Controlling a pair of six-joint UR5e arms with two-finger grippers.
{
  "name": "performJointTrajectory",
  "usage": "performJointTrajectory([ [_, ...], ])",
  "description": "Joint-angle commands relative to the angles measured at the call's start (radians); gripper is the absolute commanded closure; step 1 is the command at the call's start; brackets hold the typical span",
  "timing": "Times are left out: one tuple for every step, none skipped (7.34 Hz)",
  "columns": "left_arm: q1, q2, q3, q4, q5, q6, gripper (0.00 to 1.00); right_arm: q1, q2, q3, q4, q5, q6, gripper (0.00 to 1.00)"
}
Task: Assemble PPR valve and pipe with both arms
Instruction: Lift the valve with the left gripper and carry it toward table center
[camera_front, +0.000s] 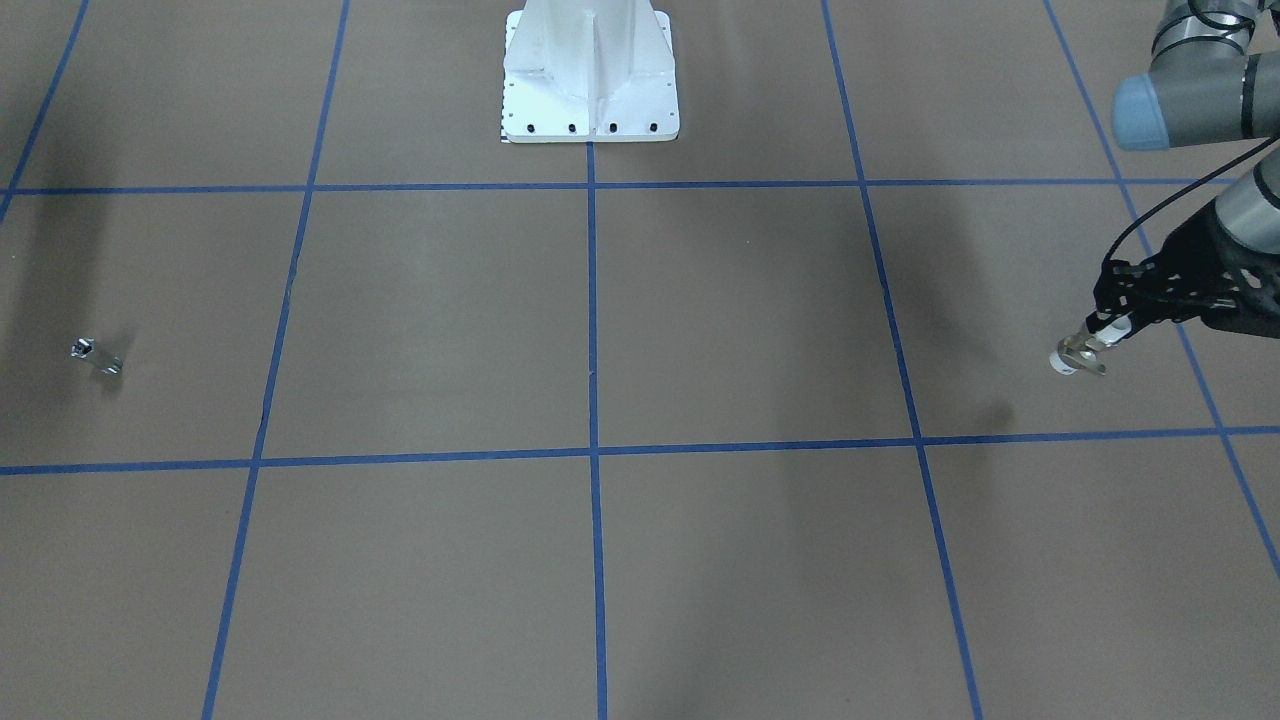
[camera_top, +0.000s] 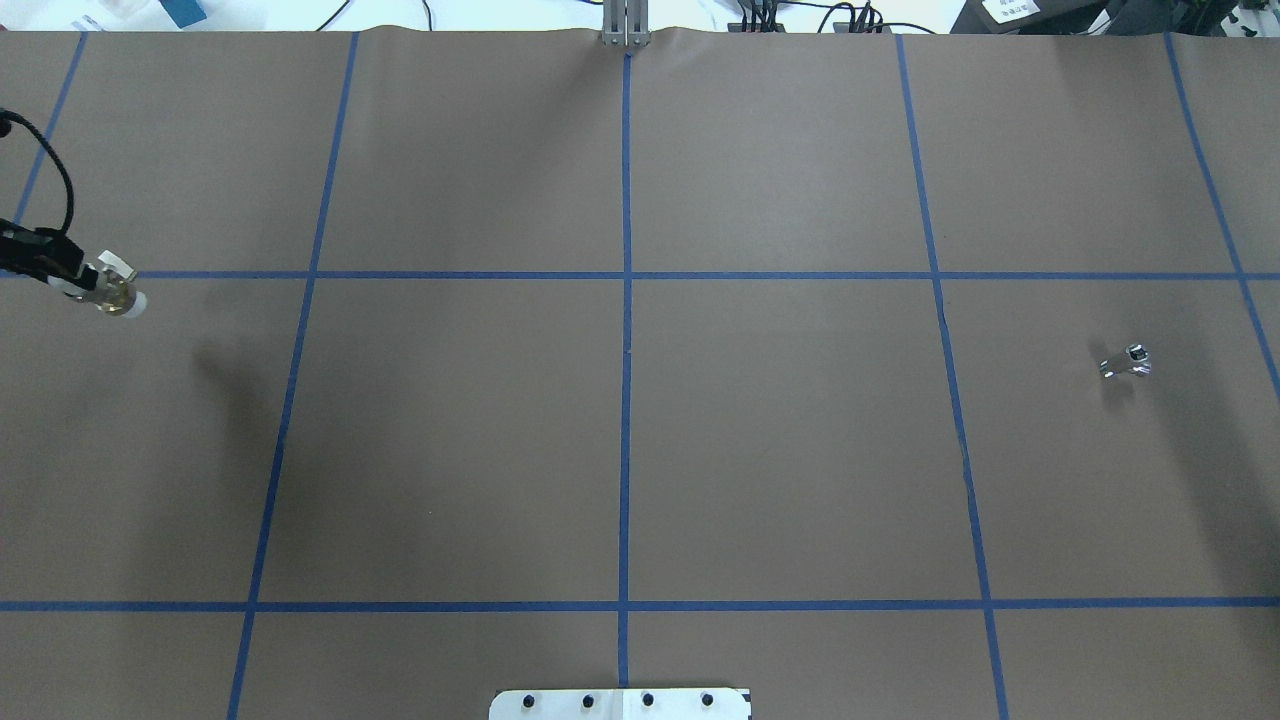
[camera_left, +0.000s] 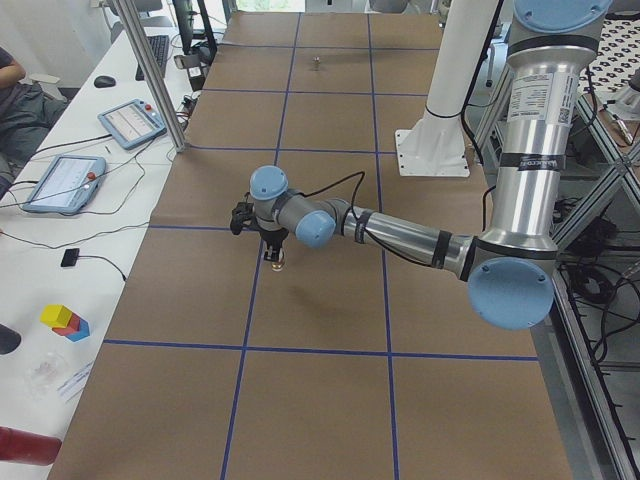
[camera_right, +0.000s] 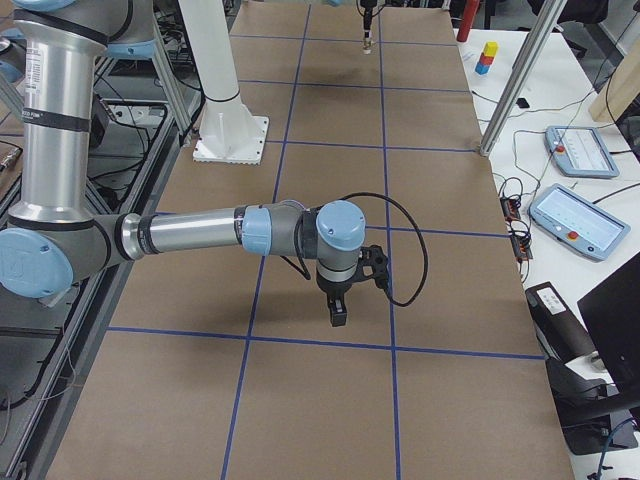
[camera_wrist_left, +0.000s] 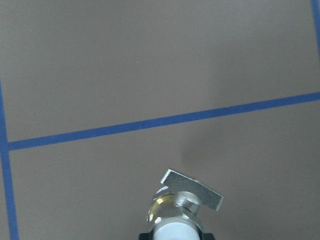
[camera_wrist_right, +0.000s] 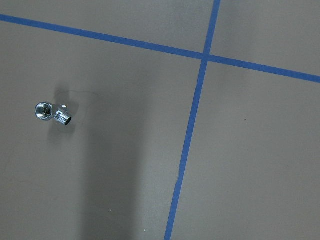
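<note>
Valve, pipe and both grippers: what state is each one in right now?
PPR valve: held by the left gripper, lifted clear of the table.
pipe: lying loose on the table, nothing touching it.
left gripper: shut on the PPR valve.
right gripper: above the table, not on the pipe; open or shut cannot be told.

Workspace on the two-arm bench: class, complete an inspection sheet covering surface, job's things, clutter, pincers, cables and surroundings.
Surface: brown table with blue tape grid.
Job's things: PPR valve held off the table; pipe lying alone on the robot's right.
Clutter: nothing seen.
Pincers: left pincer shut on PPR valve; right pincer hovering, state unclear.
Cables: black cable loops to left pincer.
Surroundings: white pedestal; tablet on side desk.
</note>
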Motion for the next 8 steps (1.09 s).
performJointTrajectory([
  [0.117, -0.183, -0.045, 0.117, 0.011, -0.236, 1.00, -0.015, 0.001, -0.001, 0.006, 0.023, -0.001, 0.00],
  [0.192, -0.280, -0.045, 0.175, 0.072, -0.353, 1.00, -0.076, 0.006, -0.001, 0.068, 0.012, -0.001, 0.00],
  [0.276, -0.372, -0.042, 0.249, 0.133, -0.424, 1.00, -0.080, 0.001, -0.007, 0.125, 0.012, 0.002, 0.00],
  [0.374, -0.456, -0.028, 0.312, 0.219, -0.505, 1.00, -0.087, 0.001, -0.007, 0.128, 0.017, 0.003, 0.00],
  [0.413, -0.539, 0.030, 0.327, 0.253, -0.552, 1.00, -0.093, 0.001, -0.007, 0.128, 0.017, 0.005, 0.00],
  [0.444, -0.640, 0.138, 0.332, 0.258, -0.581, 1.00, -0.101, 0.001, -0.006, 0.128, 0.018, 0.046, 0.00],
  [0.472, -0.716, 0.211, 0.331, 0.258, -0.610, 1.00, -0.121, 0.003, -0.001, 0.130, 0.018, 0.093, 0.00],
  [0.492, -0.759, 0.251, 0.331, 0.260, -0.612, 1.00, -0.124, 0.003, 0.002, 0.130, 0.020, 0.097, 0.00],
])
